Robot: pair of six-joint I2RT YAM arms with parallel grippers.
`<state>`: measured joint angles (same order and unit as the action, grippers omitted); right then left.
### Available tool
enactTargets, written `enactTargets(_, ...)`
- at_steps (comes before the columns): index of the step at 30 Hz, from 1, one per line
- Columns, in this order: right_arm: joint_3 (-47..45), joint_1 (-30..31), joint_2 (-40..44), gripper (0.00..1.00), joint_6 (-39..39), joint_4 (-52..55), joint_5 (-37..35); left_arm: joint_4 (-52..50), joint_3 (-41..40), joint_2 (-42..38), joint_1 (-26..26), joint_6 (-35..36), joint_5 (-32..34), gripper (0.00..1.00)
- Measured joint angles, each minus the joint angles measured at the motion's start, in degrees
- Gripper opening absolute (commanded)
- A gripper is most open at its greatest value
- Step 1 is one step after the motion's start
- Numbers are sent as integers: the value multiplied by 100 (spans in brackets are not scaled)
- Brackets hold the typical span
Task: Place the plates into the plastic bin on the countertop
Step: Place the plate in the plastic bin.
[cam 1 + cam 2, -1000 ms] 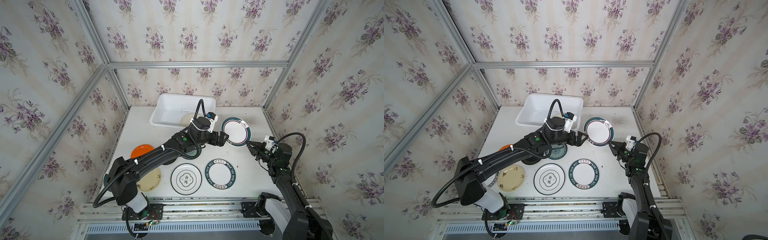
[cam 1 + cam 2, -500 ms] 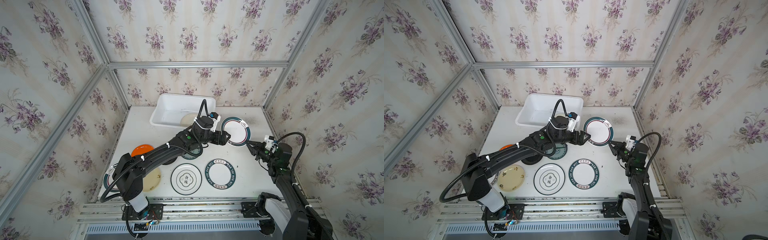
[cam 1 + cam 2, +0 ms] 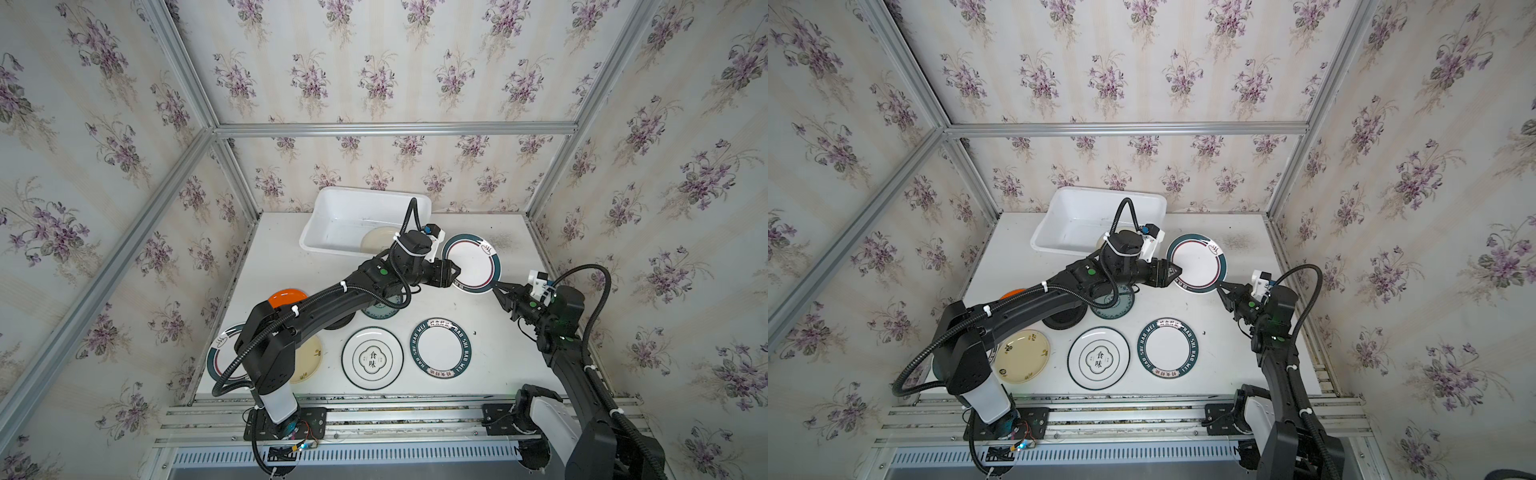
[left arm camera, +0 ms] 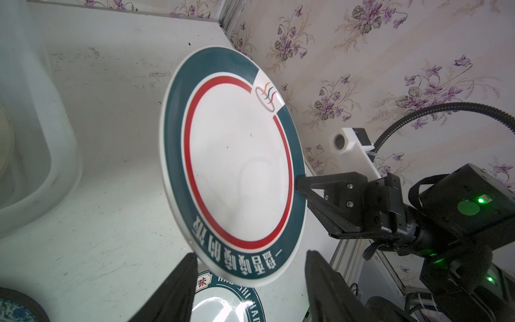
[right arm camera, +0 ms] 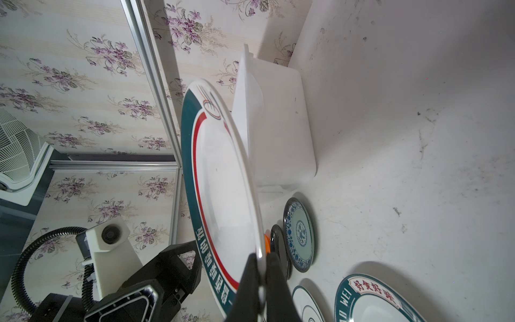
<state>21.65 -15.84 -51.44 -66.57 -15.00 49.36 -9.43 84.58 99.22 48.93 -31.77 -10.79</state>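
Our right tool (image 3: 497,286) is clenched on the rim of the teal-rimmed plate (image 3: 471,262) and holds it tilted in the air above the worktop (image 3: 503,353). Our left tool (image 3: 456,272) meets the same plate at the opposite edge. Its fingers (image 4: 178,284) stand apart, one on each side of the rim. In the left wrist view we see a clear gap between the face-side finger and the plate, so this tool is released.

The plastic bin (image 3: 332,208) sits just behind the left tool, and a cream plate (image 3: 376,242) lies inside it. Below both tools, toward our bases, the lettered plate (image 3: 440,348) and the character plate (image 3: 372,358) lie flat side by side. The patterned plate (image 3: 380,311) and the orange plate (image 3: 284,297) lie partly hidden under our left arm.
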Motion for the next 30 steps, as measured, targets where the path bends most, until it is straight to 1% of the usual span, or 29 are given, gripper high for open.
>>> enactTargets(7, -2, -2, 2, 0, 2, -68, -2, 0, 0, 0, 0, -26, 2, 56)
enactTargets(8, 0, -2, 2, 0, 15, -76, 0, 0, 0, 2, -2, -26, 2, 52)
enactTargets(18, 4, -4, 92, 0, 103, -76, -2, -7, 79, 98, -9, -81, 20, 44)
enactTargets(26, 48, -7, 107, 0, 192, -72, 24, -9, 118, 127, -9, -118, 15, 46)
enactTargets(30, 48, -4, 94, 0, 212, -70, 48, -7, 103, 125, -9, -129, 22, 49)
